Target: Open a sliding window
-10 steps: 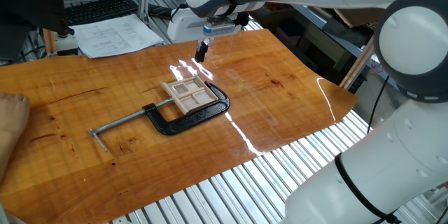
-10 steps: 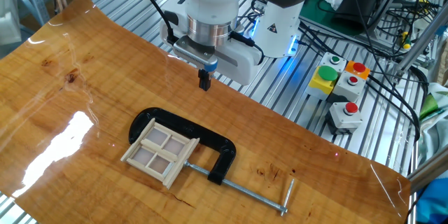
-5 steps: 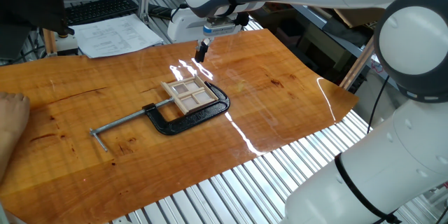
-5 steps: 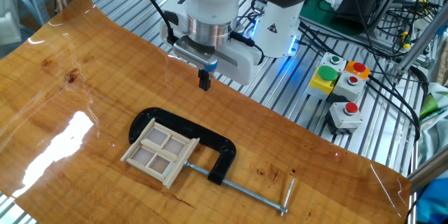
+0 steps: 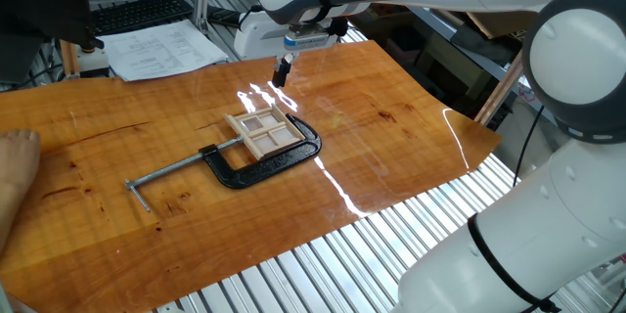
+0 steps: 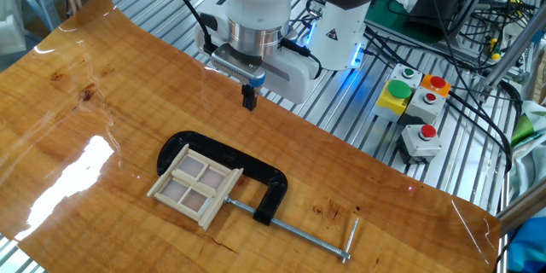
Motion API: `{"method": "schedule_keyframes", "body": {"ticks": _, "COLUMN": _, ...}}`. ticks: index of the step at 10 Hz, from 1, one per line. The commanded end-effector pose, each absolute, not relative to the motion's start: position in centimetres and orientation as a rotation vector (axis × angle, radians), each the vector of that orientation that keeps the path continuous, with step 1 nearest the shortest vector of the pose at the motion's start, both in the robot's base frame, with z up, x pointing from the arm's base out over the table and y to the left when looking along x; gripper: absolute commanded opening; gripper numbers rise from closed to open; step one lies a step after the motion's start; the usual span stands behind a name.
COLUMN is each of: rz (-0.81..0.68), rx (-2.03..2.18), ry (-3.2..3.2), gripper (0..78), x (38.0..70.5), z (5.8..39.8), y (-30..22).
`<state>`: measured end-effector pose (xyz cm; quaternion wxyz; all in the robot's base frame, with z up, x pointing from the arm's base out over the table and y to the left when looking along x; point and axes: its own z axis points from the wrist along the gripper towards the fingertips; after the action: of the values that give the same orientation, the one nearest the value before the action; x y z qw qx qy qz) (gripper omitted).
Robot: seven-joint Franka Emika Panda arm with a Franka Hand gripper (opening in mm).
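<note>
The sliding window (image 5: 265,131) is a small flat light-wood frame with crossbars. It lies on the wooden table, held in the jaws of a black C-clamp (image 5: 279,163). It also shows in the other fixed view (image 6: 194,188), inside the clamp (image 6: 256,175). My gripper (image 5: 281,72) hangs above the table beyond the window, fingers together and empty. In the other fixed view the gripper (image 6: 249,100) is up and behind the window, apart from it.
The clamp's long steel screw (image 5: 171,170) runs left across the table. A hand (image 5: 15,171) rests at the left table edge. Papers (image 5: 161,49) and a keyboard (image 5: 142,12) lie at the back. A button box (image 6: 413,107) sits beside the table.
</note>
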<state>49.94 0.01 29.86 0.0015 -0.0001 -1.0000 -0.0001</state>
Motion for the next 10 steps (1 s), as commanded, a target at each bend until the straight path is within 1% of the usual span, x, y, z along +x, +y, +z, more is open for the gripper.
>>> {"method": "schedule_keyframes", "body": {"ticks": 1, "rz": -0.073, "rx": -0.327, "ry": -3.068, "gripper": 0.0, "x": 49.9, "z": 29.9, "y": 0.0}}
{"method": "schedule_keyframes", "body": {"ticks": 2, "rz": 0.032, "rx": -0.309, "ry": -3.073, "gripper": 0.0, "x": 49.9, "z": 29.9, "y": 0.0}}
{"method": "schedule_keyframes", "body": {"ticks": 3, "rz": 0.062, "rx": -0.303, "ry": -3.074, "gripper": 0.0, "x": 49.9, "z": 29.9, "y": 0.0}}
{"method": "schedule_keyframes", "body": {"ticks": 6, "rz": 0.052, "rx": -0.293, "ry": -3.073, "gripper": 0.0, "x": 50.0, "z": 29.8, "y": 0.0}}
{"method": "schedule_keyframes", "body": {"ticks": 7, "rz": 0.031, "rx": -0.278, "ry": -3.074, "gripper": 0.0, "x": 50.1, "z": 29.7, "y": -0.3}}
{"method": "schedule_keyframes", "body": {"ticks": 10, "rz": 0.033, "rx": -0.223, "ry": -3.081, "gripper": 0.0, "x": 50.7, "z": 29.2, "y": -1.9}}
